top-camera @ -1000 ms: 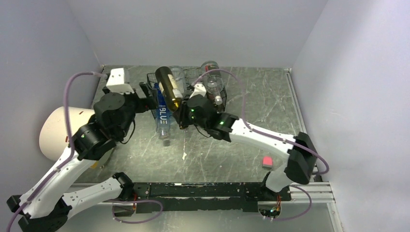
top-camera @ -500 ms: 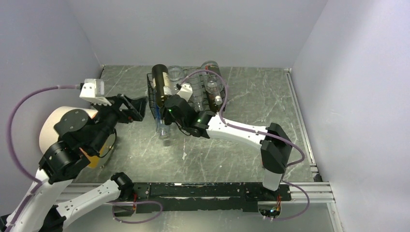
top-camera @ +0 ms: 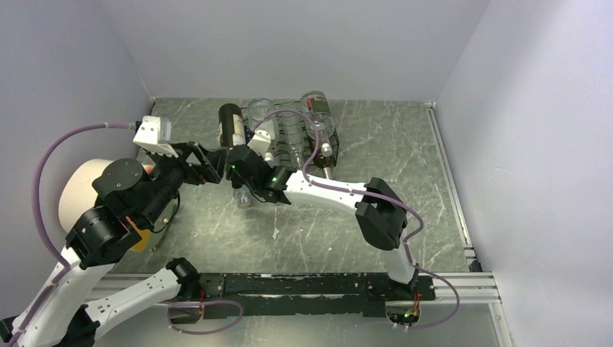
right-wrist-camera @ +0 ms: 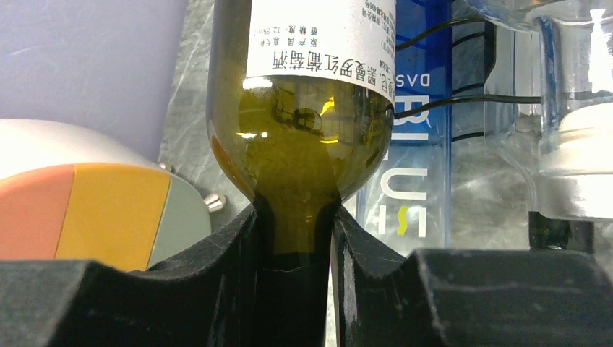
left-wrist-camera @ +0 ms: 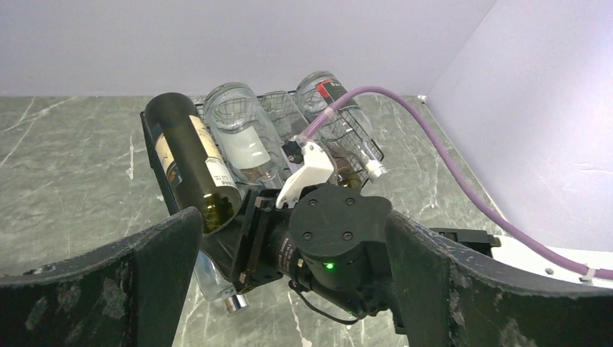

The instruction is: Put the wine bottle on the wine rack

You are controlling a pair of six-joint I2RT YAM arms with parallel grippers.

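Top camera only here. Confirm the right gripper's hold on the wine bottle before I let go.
Observer: Right wrist view: the right gripper is shut on the neck of the wine bottle, one finger pressed on each side.
Operator: Tell me where the bottle lies.
Observer: Left wrist view: it lies along the left end of the top tier of the wine rack, base toward the back wall, with a clear bottle right beside it.
Operator: Report anything near its shoulder.
Observer: Right wrist view: a blue-labelled bottle shows close beside it. Whether they touch, I cannot tell.
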